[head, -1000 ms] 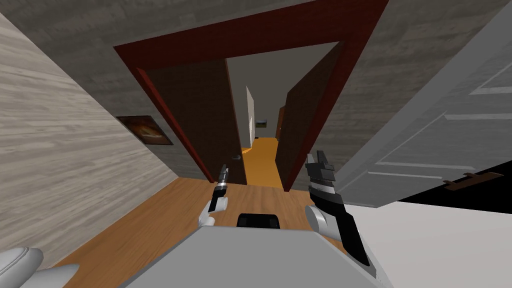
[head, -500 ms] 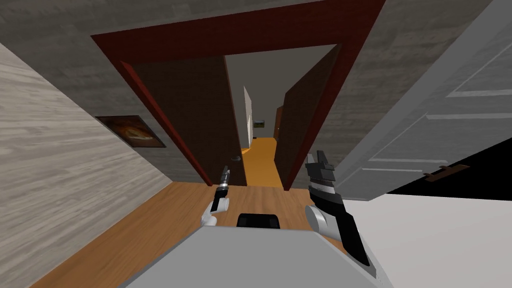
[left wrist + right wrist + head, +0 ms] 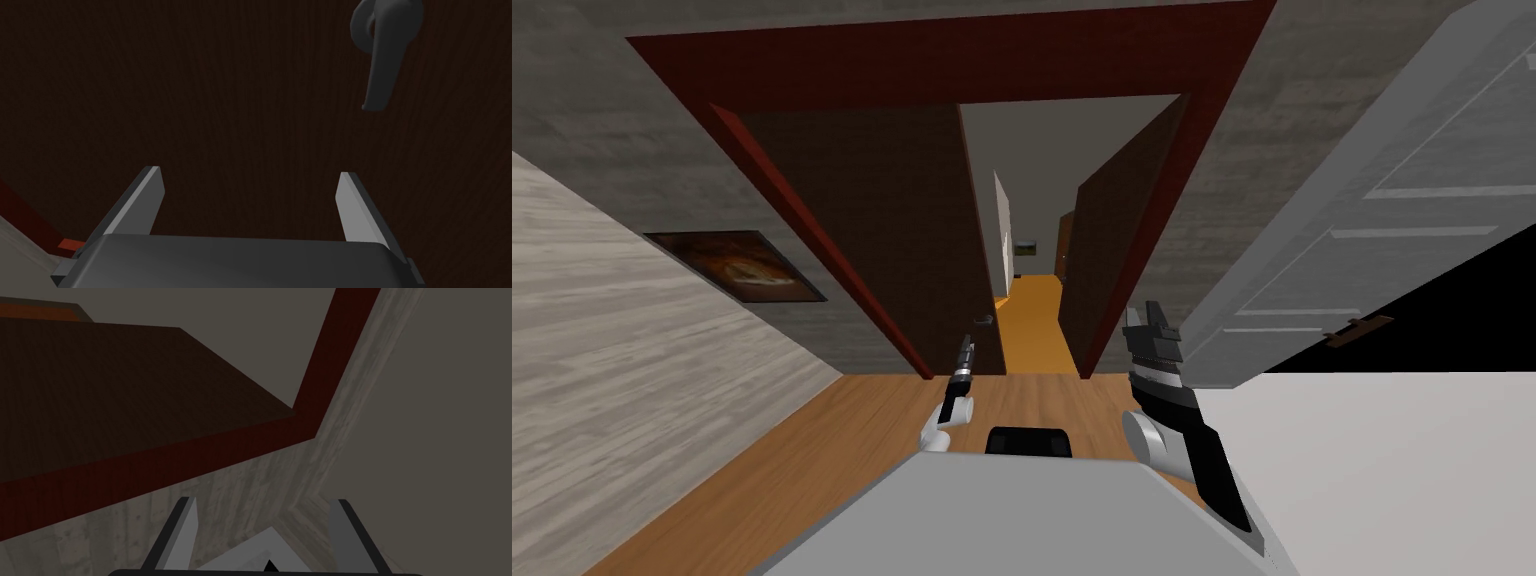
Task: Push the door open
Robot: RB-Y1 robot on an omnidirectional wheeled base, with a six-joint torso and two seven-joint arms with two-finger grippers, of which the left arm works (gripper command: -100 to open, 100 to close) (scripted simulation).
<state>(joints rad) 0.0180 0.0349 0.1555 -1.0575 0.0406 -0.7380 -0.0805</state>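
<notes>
You are seeing the left end effector and right end effector each showing two thin light grey blades on a dark box; the right forearm is wearing black casing and white banding.

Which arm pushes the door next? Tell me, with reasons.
Left. The left tool, open, points straight at the dark door leaf near its grey handle. The right tool, also open, points at the red frame and wall instead.
</notes>
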